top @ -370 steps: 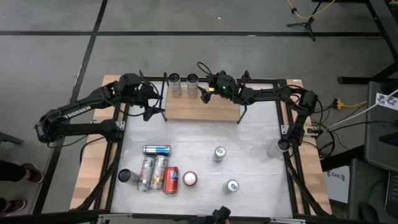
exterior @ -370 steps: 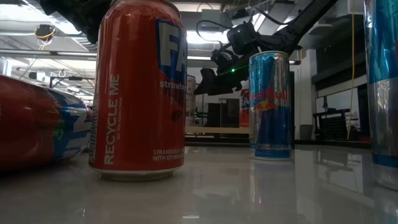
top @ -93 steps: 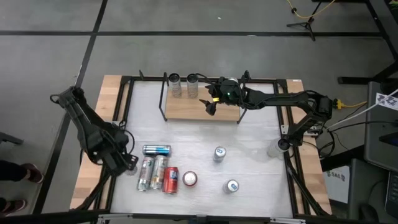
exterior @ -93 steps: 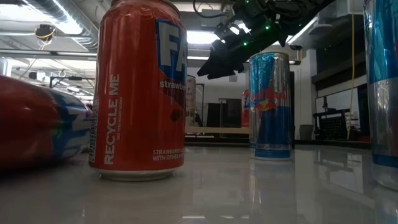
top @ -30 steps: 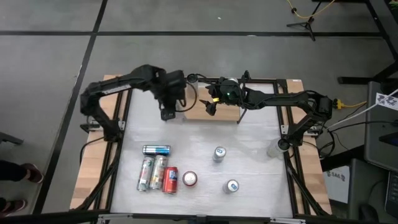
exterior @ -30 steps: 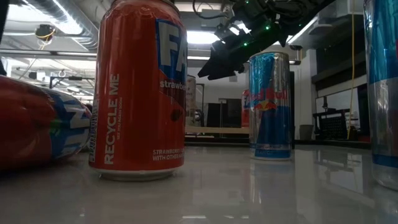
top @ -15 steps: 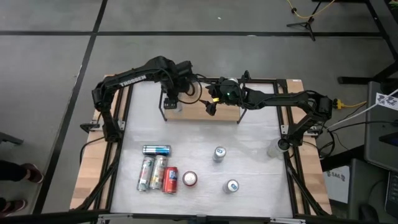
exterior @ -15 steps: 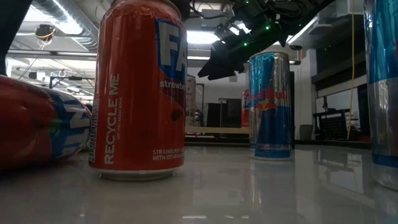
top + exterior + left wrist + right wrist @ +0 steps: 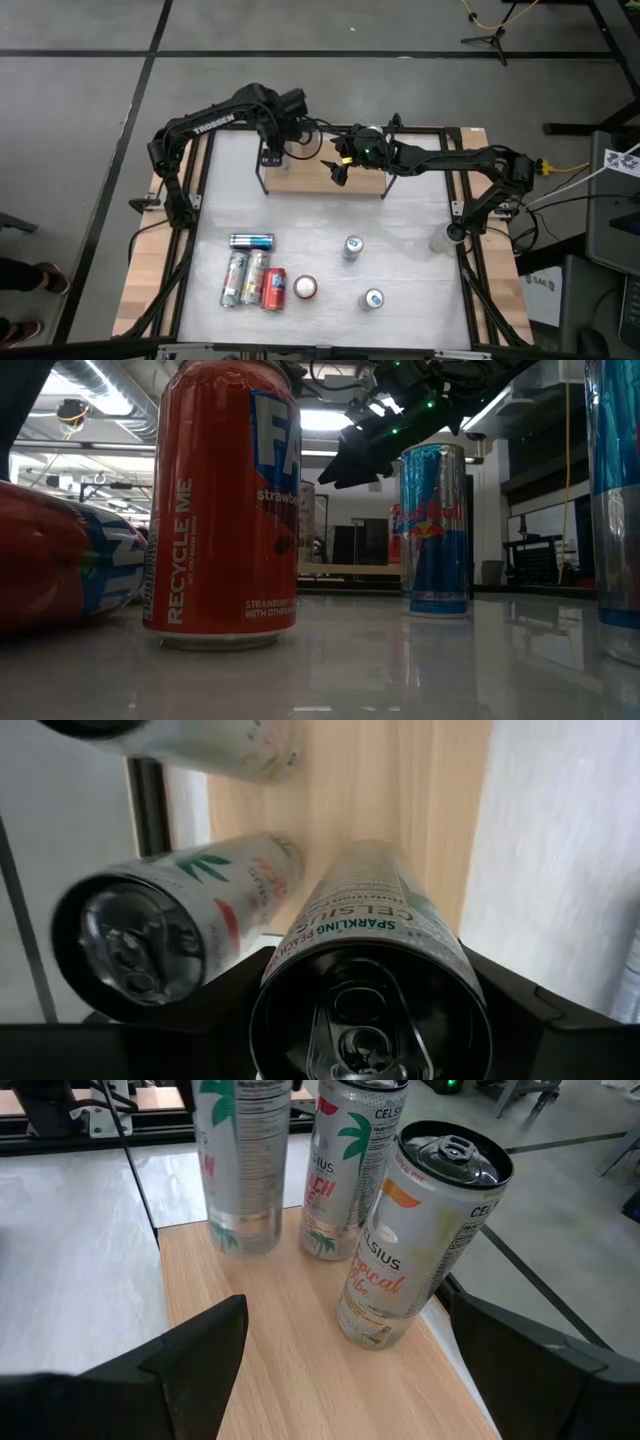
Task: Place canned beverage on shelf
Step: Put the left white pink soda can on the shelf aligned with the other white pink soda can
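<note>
L gripper [image 9: 283,130] clamped on upright Celsius can [image 9: 415,1240] at shelf [image 9: 345,180], beside two upright Celsius cans [image 9: 300,1160]. R gripper [image 9: 337,167] spread wide, holding nothing, above shelf middle.

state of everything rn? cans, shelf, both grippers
left gripper: shut on a can
held can: upright, at the shelf
shelf: two cans standing on it
standing can: upright on the shelf
right gripper: open, empty, above the shelf
red can: upright on the table
Red Bull can: upright on the table
blue can: lying on its side
</note>
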{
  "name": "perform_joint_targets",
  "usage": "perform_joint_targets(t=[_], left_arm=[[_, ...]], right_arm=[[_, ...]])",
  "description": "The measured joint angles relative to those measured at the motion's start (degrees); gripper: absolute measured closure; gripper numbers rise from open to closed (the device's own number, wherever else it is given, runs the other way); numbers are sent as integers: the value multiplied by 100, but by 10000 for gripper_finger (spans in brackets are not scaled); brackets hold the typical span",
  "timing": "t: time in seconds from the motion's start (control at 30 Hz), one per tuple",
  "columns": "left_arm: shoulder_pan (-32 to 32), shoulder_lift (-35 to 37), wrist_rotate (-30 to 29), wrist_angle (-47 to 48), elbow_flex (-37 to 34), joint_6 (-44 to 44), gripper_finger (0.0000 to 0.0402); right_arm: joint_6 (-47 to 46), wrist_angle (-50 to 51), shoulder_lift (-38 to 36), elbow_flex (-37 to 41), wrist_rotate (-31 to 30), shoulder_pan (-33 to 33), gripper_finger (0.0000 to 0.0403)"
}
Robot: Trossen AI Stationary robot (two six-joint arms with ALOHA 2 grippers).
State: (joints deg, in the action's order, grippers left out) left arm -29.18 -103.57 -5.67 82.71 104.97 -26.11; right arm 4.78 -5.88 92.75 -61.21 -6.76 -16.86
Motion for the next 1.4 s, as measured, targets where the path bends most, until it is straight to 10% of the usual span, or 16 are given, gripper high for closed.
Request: perform_joint_targets(t=[1.4], left_arm=[[78, 0, -448, -489, -704, -121, 107]], right_arm=[[0, 1, 0, 0, -1, -2, 56]])
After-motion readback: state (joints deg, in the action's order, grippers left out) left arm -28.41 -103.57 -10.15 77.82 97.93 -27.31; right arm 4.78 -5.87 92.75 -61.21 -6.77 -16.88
